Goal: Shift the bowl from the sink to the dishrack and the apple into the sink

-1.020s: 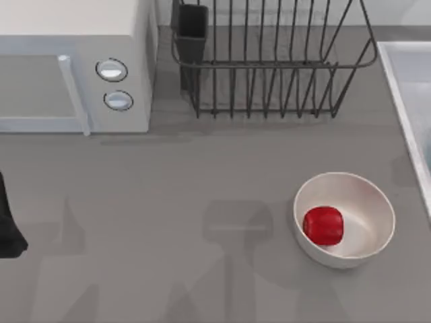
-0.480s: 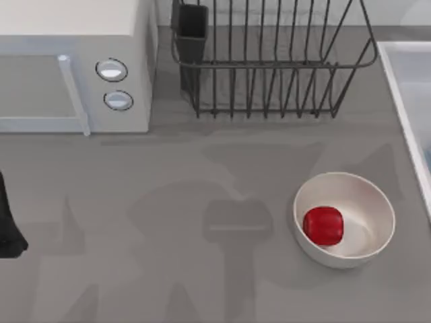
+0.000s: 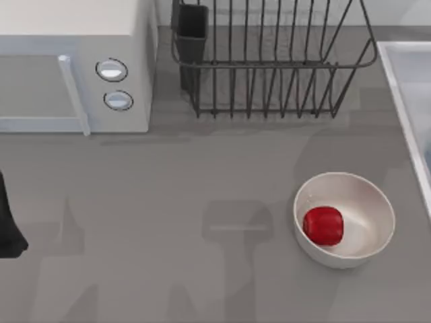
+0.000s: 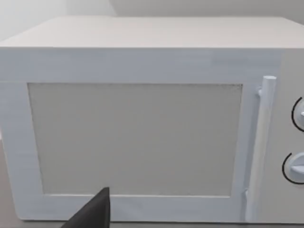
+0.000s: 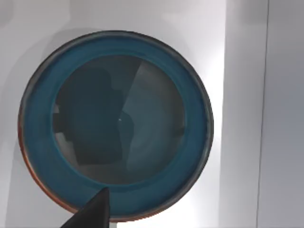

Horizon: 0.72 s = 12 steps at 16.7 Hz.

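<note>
The teal-blue bowl (image 5: 114, 128) with a reddish rim lies upright in the pale sink (image 5: 247, 95), seen from straight above in the right wrist view. My right gripper (image 5: 92, 211) hovers over the bowl's edge, apart from it. The red apple (image 3: 323, 225) rests inside an off-white bowl (image 3: 367, 208) on the table's lower right. The black wire dishrack (image 3: 269, 67) stands at the back with nothing on its bars. The sink's rim (image 3: 404, 87) runs along the right edge. My left arm (image 3: 8, 222) is parked at the far left.
A white microwave (image 3: 67, 60) fills the back left corner, and the left gripper (image 4: 92, 213) faces its door (image 4: 142, 137). A dark utensil cup (image 3: 193, 30) sits at the dishrack's left corner. Open grey tabletop lies between the microwave and the off-white bowl.
Arm shadows have slid across the tabletop. The apple, the off-white bowl, the dishrack and my left arm have stayed where they were.
</note>
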Motion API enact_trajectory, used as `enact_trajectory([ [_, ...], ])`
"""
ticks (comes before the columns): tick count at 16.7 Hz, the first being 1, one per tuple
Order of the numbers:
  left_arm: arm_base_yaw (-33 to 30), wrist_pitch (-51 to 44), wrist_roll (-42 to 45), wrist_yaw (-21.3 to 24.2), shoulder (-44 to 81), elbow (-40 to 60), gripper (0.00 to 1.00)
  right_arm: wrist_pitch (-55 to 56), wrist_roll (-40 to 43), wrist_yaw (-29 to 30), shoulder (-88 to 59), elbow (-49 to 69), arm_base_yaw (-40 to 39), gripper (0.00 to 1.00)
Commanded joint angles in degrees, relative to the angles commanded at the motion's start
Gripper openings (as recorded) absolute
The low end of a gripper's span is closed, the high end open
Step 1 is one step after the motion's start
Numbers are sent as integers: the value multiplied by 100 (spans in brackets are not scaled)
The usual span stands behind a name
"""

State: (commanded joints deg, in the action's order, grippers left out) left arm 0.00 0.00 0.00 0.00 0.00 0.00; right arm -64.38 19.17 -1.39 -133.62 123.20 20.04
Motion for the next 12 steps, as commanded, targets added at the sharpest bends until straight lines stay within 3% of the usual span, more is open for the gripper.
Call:
enact_trajectory([
  [5, 0, 0, 0, 0, 0, 0, 100, -673, 139, -18, -1266, 1023, 192, 100],
  [12, 0, 0, 0, 0, 0, 0, 100, -696, 140, -18, -1369, 1072, 177, 100],
])
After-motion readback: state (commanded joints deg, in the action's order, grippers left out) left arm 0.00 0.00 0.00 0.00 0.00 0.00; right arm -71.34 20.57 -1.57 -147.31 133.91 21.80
